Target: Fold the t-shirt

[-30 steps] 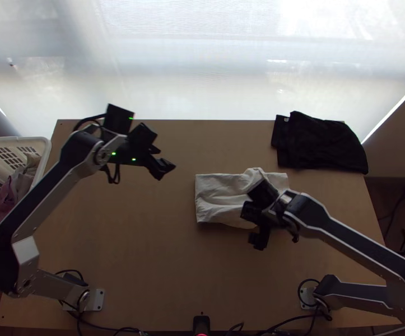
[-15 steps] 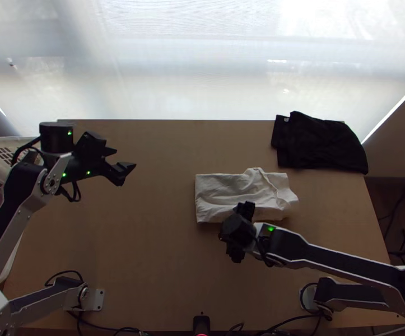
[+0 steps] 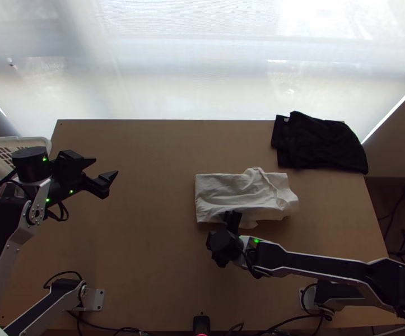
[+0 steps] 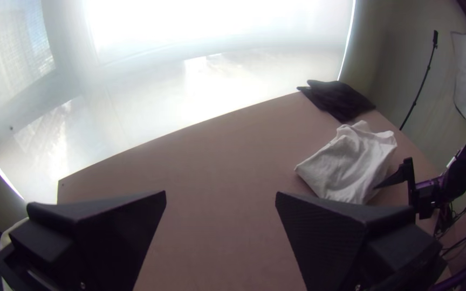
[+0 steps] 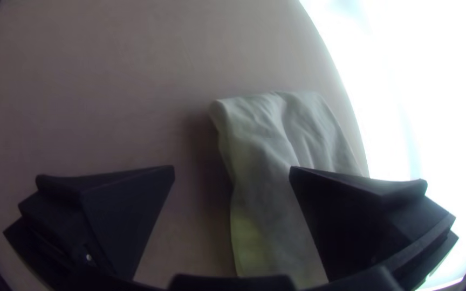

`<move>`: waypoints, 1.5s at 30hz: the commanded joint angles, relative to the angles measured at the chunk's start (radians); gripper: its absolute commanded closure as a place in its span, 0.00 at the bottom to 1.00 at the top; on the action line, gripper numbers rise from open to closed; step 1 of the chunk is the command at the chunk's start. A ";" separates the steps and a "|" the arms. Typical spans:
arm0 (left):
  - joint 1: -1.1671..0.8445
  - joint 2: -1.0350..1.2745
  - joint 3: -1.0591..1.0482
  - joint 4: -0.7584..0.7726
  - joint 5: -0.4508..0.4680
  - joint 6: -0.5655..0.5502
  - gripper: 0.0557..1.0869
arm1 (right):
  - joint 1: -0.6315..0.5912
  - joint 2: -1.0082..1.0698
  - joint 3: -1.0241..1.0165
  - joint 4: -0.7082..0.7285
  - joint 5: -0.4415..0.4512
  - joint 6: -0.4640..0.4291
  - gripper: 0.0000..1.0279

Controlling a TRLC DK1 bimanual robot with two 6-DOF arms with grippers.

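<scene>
Surveying the off-white cloth t-shirt (image 3: 224,190), folded into a rough rectangle, I reckon only smoothing remains, my flat-fingered black left gripper (image 3: 106,167) and matching right gripper (image 5: 232,168) both agape, empty.

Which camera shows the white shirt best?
The top view: it looks down on nearly the whole white shirt, lying folded and a bit rumpled. The left wrist view shows it farther off, at a slant. The right wrist view shows it close up, but one black finger hides part.
</scene>
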 commanded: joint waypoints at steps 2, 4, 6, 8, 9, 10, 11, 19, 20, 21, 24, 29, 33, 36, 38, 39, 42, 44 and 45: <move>0.054 -0.080 -0.080 0.047 0.003 -0.009 0.04 | 0.016 0.102 -0.035 0.158 0.035 -0.038 0.04; 0.065 -0.098 -0.087 0.047 0.003 -0.006 0.04 | 0.016 0.116 -0.052 0.211 0.042 -0.078 0.04; 0.088 -0.108 -0.088 0.046 0.004 -0.003 0.04 | 0.010 0.133 -0.065 0.262 0.061 -0.124 0.04; 0.105 -0.117 -0.090 0.046 0.010 0.002 0.04 | 0.007 0.144 -0.078 0.316 0.074 -0.173 0.04; 0.112 -0.120 -0.090 0.046 0.012 0.004 0.04 | 0.005 0.144 -0.085 0.345 0.079 -0.202 0.04; 0.119 -0.123 -0.090 0.046 0.015 0.004 0.04 | 0.004 0.145 -0.094 0.372 0.087 -0.230 0.04; 0.126 -0.126 -0.090 0.046 0.017 0.004 0.04 | 0.002 0.147 -0.096 0.385 0.090 -0.250 0.04; 0.138 -0.152 -0.127 0.046 0.020 0.002 0.04 | -0.021 0.161 -0.133 0.480 0.099 -0.388 0.04; 0.143 -0.155 -0.130 0.046 0.020 0.002 0.04 | -0.029 0.164 -0.134 0.486 0.099 -0.400 0.04; 0.143 -0.160 -0.133 0.046 0.020 0.001 0.04 | -0.036 0.170 -0.137 0.493 0.099 -0.412 0.04; 0.146 -0.177 -0.143 0.046 0.020 0.001 0.04 | -0.053 0.188 -0.147 0.529 0.099 -0.455 0.04; 0.175 -0.200 -0.153 0.043 0.020 0.005 0.04 | -0.084 0.242 -0.137 0.587 0.099 -0.523 0.04; 0.188 -0.216 -0.162 0.035 0.020 0.014 0.04 | -0.105 0.291 -0.121 0.621 0.099 -0.556 0.04; 0.200 -0.227 -0.174 0.033 0.023 0.024 0.04 | -0.124 0.335 -0.108 0.659 0.097 -0.590 0.04; 0.207 -0.232 -0.180 0.033 0.027 0.031 0.04 | -0.136 0.369 -0.093 0.671 0.097 -0.602 0.04; 0.212 -0.232 -0.182 0.033 0.029 0.031 0.04 | -0.142 0.381 -0.085 0.676 0.097 -0.605 0.04; 0.223 -0.239 -0.185 0.029 0.041 0.036 0.04 | -0.154 0.420 -0.068 0.691 0.097 -0.621 0.04; 0.234 -0.246 -0.188 0.027 0.047 0.039 0.04 | -0.165 0.447 -0.058 0.702 0.096 -0.624 0.04; 0.235 -0.250 -0.191 0.026 0.049 0.042 0.04 | -0.171 0.461 -0.053 0.711 0.096 -0.627 0.04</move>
